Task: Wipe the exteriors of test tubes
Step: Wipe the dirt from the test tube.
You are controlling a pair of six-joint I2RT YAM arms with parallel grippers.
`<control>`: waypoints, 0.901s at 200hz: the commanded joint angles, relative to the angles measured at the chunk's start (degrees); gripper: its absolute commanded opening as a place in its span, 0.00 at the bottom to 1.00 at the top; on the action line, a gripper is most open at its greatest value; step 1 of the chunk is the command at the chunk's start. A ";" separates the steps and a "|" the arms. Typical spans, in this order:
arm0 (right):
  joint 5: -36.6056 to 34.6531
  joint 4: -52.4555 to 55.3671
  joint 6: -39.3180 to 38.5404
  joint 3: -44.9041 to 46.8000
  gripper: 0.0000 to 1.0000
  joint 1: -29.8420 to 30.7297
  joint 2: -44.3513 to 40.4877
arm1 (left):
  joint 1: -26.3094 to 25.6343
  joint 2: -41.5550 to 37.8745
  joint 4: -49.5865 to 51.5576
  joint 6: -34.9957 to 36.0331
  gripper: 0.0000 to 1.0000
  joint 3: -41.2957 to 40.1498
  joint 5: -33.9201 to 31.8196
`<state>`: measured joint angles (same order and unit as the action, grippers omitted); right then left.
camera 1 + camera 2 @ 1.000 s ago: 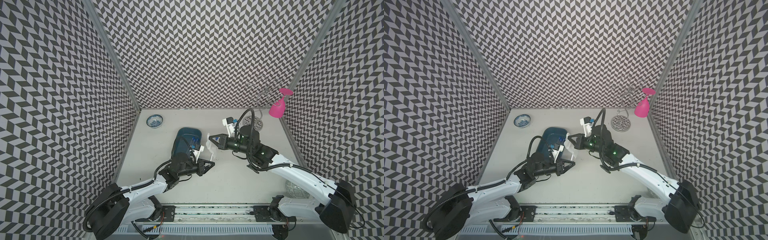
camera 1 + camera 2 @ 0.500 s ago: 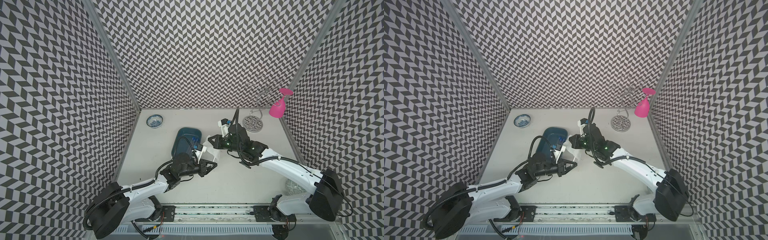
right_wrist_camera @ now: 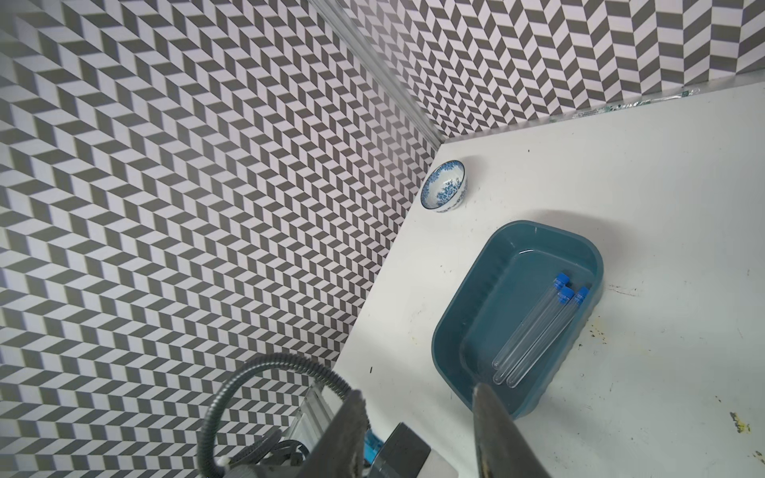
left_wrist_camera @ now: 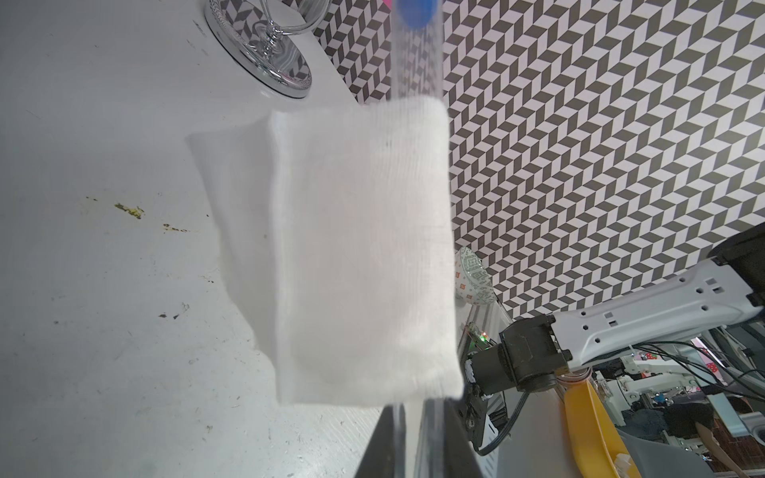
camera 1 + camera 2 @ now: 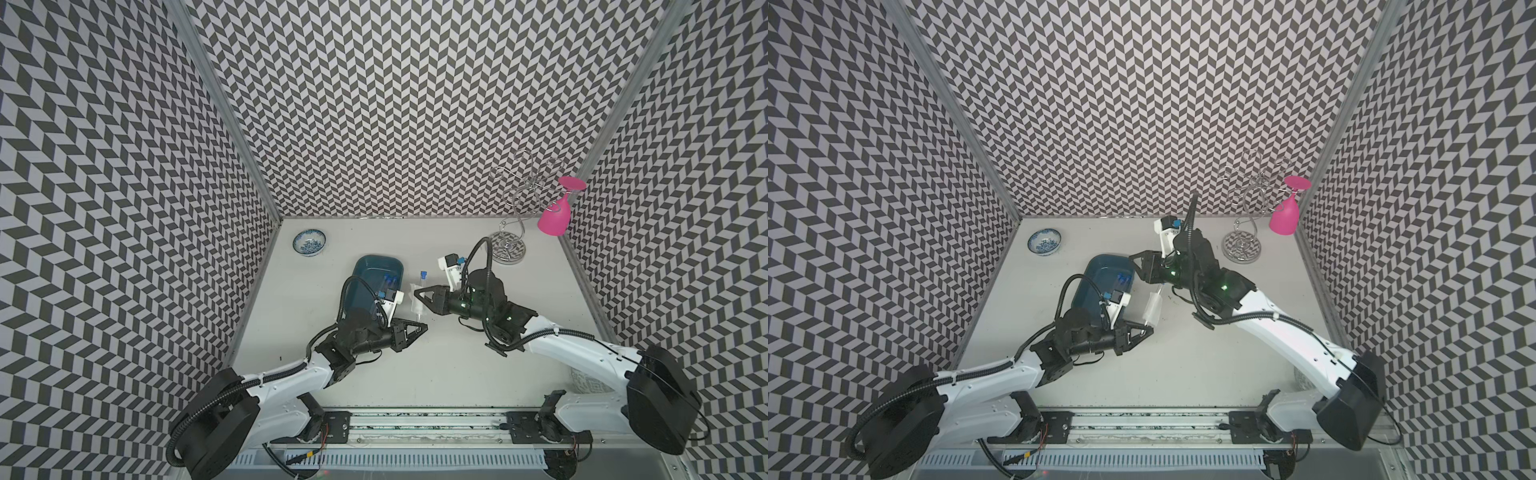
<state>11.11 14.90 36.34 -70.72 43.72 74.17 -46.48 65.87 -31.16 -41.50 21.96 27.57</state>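
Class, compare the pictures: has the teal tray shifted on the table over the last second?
No. In both top views the teal tray keeps its place, at the same gap and angle to the small patterned bowl by the back-left corner.

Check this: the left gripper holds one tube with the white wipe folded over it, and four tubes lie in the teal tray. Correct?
Three tubes, not four, lie in the teal tray, as the right wrist view shows; the rest is right.
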 commanded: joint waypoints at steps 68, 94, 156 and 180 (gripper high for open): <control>7.93 -19.80 12.93 30.70 0.42 0.29 -13.75 | 0.77 -1.29 -1.45 -0.09 0.17 -0.80 -0.06; 9.38 -25.64 14.82 33.32 0.42 0.59 -12.94 | 0.77 -1.88 -1.21 -0.08 0.17 -1.26 -0.41; 6.34 -26.41 11.34 30.10 0.25 0.66 -6.96 | 0.85 -1.95 -2.25 -1.18 0.17 -0.94 0.31; 2.76 -22.87 8.84 26.78 0.16 0.19 -4.36 | 0.93 -1.80 -3.64 -2.45 0.17 -0.91 1.14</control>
<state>17.63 -7.62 48.21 -40.07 44.12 68.03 -45.91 64.73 -31.70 -42.44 21.17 27.68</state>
